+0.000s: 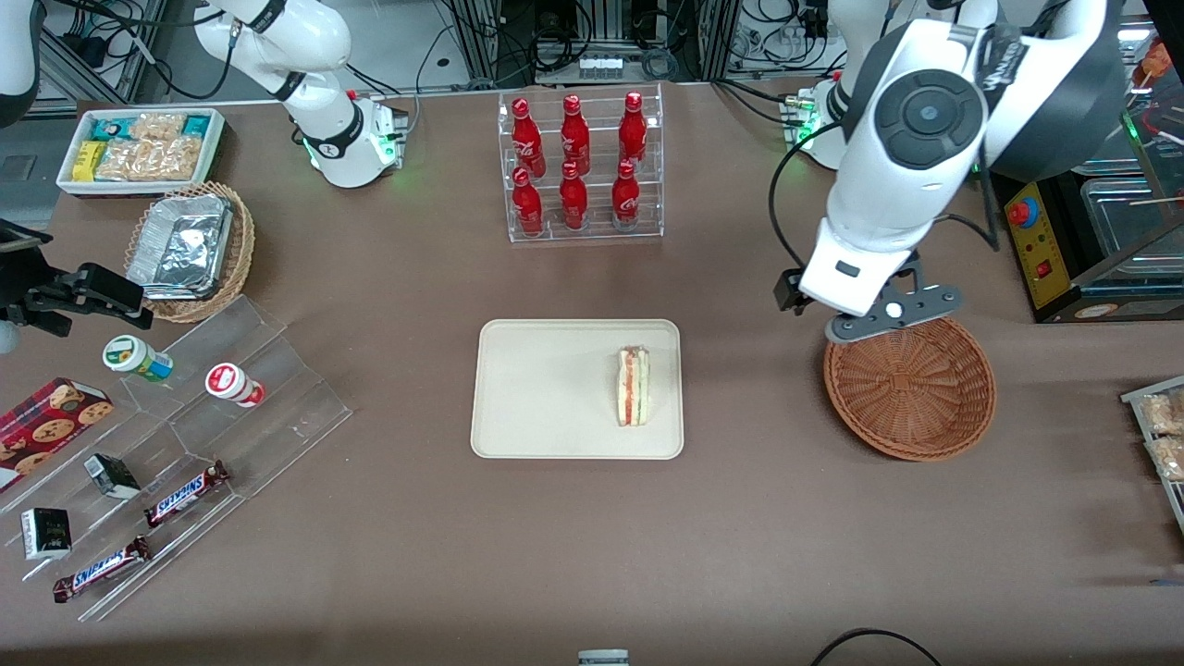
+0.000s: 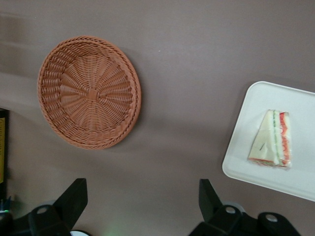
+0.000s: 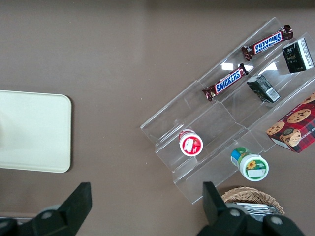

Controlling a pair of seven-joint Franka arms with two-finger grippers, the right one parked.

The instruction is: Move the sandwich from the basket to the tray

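Front view: cream tray [image 1: 518,388] mid-table, sandwich [image 1: 634,386] lying on it at the end nearer my basket [image 1: 934,407]. Sandwich is a pale white-bread wedge, 1 red and 1 green filling stripe along its cut edge, resting on edge. Basket is reddish-brown wicker, round, shallow, nothing in it, well apart from the tray toward my working end. My gripper [image 1: 883,319] hangs above the basket's rim farther from the front camera, fingers [image 2: 74,201] spread wide, holding nothing.
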